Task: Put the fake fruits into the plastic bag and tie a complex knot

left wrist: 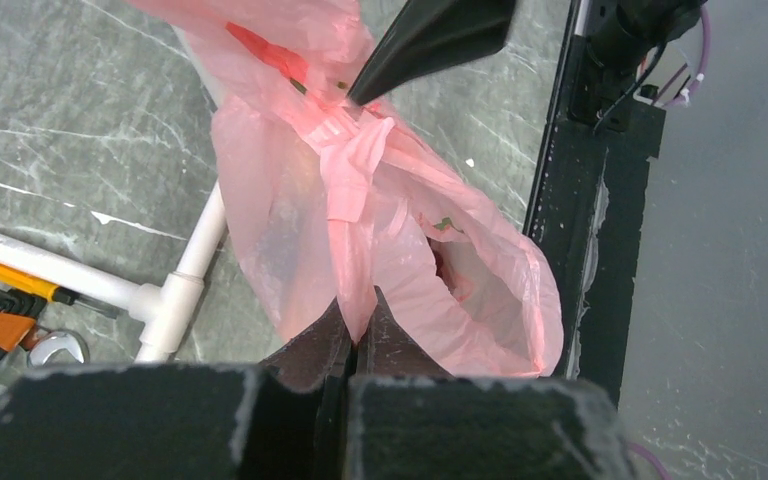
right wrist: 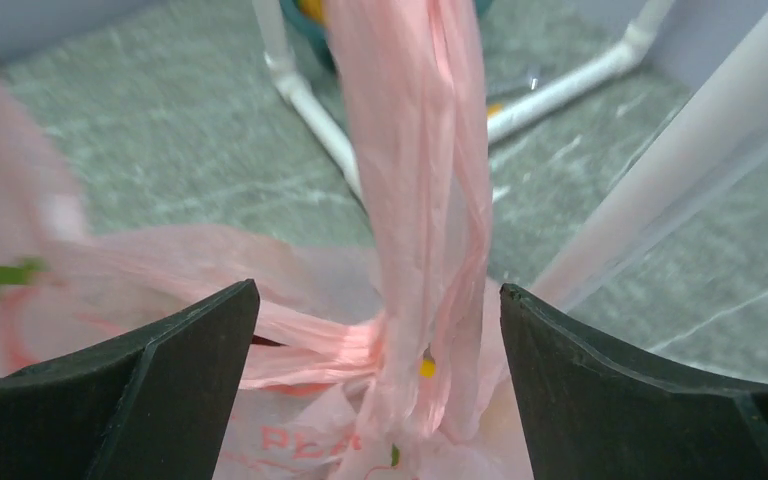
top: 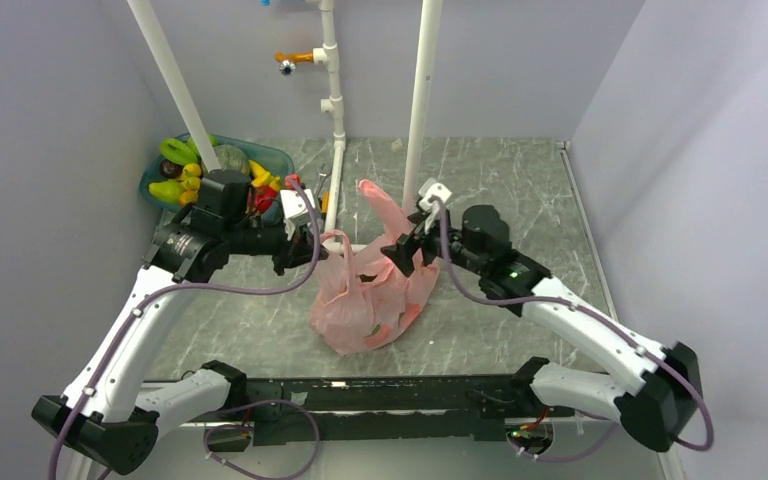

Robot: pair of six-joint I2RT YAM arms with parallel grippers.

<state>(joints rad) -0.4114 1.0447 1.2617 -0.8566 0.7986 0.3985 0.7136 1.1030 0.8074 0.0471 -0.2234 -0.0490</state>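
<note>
Left tool (left wrist: 360, 318) clamps the plastic bag (left wrist: 270, 225); right tool (right wrist: 378, 290), gaping, apparently straddles its knot (right wrist: 375, 348).

Pink band framed by spread fingers
The plastic bag (right wrist: 415, 150) is seen gathered into an upright band between the wide-parted fingers of the right gripper (right wrist: 377, 290), white pipes (right wrist: 660, 170) behind.

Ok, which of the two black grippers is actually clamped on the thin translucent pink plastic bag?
The left gripper: its jaws are shut on a strip of the pink plastic bag. The right gripper stands open, astride another strip.
</note>
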